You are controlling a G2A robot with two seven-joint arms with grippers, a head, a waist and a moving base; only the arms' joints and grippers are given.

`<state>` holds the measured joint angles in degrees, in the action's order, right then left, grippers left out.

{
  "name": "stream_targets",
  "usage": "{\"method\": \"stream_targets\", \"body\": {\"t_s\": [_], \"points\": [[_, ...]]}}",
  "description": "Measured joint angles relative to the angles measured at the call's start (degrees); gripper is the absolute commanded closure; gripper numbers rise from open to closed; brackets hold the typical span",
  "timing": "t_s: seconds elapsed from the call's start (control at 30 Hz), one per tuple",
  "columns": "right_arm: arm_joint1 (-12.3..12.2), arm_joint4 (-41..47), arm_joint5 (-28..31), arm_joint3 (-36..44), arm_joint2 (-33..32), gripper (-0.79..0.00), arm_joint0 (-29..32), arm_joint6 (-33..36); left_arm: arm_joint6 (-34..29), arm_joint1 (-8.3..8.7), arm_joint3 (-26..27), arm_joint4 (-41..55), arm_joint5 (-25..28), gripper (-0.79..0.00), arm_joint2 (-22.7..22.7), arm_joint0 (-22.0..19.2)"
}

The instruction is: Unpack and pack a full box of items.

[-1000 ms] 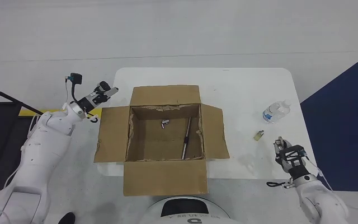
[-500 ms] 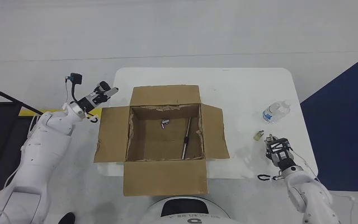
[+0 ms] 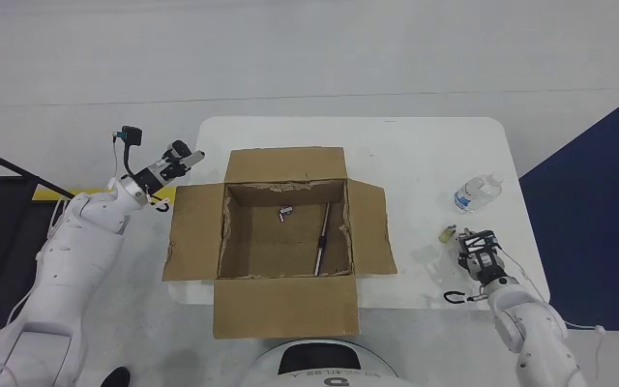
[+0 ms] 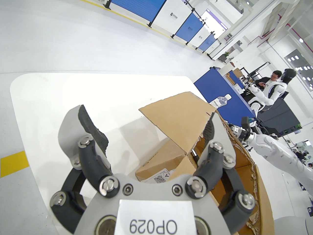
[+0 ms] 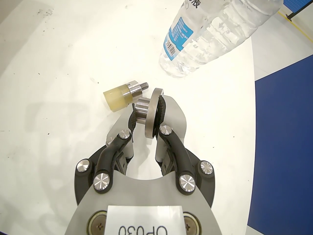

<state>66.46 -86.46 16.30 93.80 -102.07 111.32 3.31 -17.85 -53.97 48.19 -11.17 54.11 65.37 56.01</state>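
- Clamped in right pincer (image 5: 148, 110): metal disc (image 5: 153, 110), just beside yellow-tipped stud (image 5: 122, 95), near bottle (image 5: 207, 30) on worktop (image 5: 61, 50).
- Left pincer (image 4: 146, 121) spread wide, empty, beside box (image 4: 181, 116).

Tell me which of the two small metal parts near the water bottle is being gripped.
The flanged steel disc, clamped in the fingers of the right gripper. The other, a yellow-capped stud, lies loose on the table.
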Motion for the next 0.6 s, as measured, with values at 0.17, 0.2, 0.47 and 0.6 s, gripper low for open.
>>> {"method": "stream_targets", "body": {"t_s": [0.17, 0.2, 0.47, 0.6], "points": [[0.0, 0.4, 1.0, -0.3, -0.1, -0.185, -0.1, 0.2, 0.0, 0.0, 0.0, 0.0, 0.0, -0.785, 0.0, 0.0], [-0.1, 0.5, 1.2, -0.3, -0.1, -0.2, 0.0, 0.2, 0.0, 0.0, 0.0, 0.0, 0.0, -0.785, 0.0, 0.0], [-0.1, 0.7, 1.9, -0.1, 0.0, -0.24, 0.2, 0.3, 0.0, 0.0, 0.0, 0.0, 0.0, -0.785, 0.0, 0.0], [-0.1, 0.8, 2.1, 0.0, -0.2, -0.28, 0.4, 0.1, 0.0, 0.0, 0.0, 0.0, 0.0, -0.785, 0.0, 0.0]]}}
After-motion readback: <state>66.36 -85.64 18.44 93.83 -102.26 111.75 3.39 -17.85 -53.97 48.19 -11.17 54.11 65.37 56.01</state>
